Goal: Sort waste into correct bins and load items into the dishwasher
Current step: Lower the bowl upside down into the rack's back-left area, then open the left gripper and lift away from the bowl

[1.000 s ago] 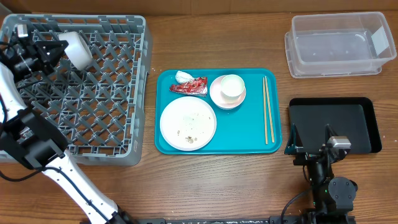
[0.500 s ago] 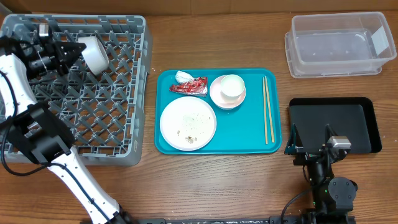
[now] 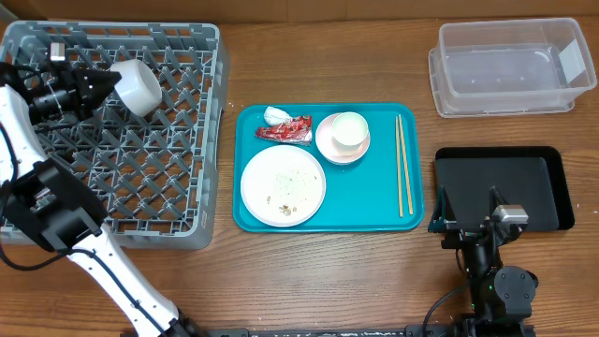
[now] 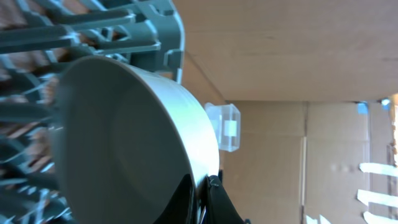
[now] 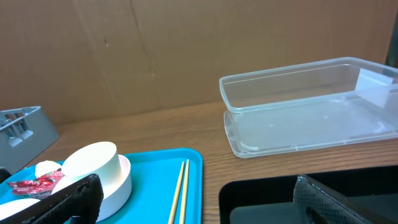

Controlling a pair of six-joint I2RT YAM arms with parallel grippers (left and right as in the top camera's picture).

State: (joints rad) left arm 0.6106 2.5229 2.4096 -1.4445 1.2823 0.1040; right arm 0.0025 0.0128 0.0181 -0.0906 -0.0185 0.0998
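My left gripper (image 3: pixel 101 82) is shut on the rim of a pale bowl (image 3: pixel 138 86) and holds it tilted over the far part of the grey dish rack (image 3: pixel 168 201). In the left wrist view the bowl (image 4: pixel 124 124) fills the lower left and middle of the frame, with the jaws (image 4: pixel 208 186) pinching its rim. On the teal tray lie a round white plate (image 3: pixel 283 184) with food scraps (image 3: pixel 282 202), a second bowl (image 3: pixel 329 146) holding a white cup (image 3: pixel 349 129), chopsticks (image 3: pixel 403 164), a red wrapper (image 3: pixel 285 130) and a white tissue (image 3: pixel 274 114). My right gripper (image 3: pixel 466 208) is open and empty at the black tray's near left edge.
The teal tray (image 3: pixel 370 201) sits mid-table. The clear tub (image 3: pixel 510 65) stands at the back right and the black tray (image 3: pixel 524 183) lies in front of it. The right wrist view shows the tub (image 5: pixel 311 106), chopsticks (image 5: pixel 180 190) and cup (image 5: pixel 93 165).
My left gripper has carried the bowl a little right and toward the front over the rack, and the bowl has turned. The right arm has not moved.
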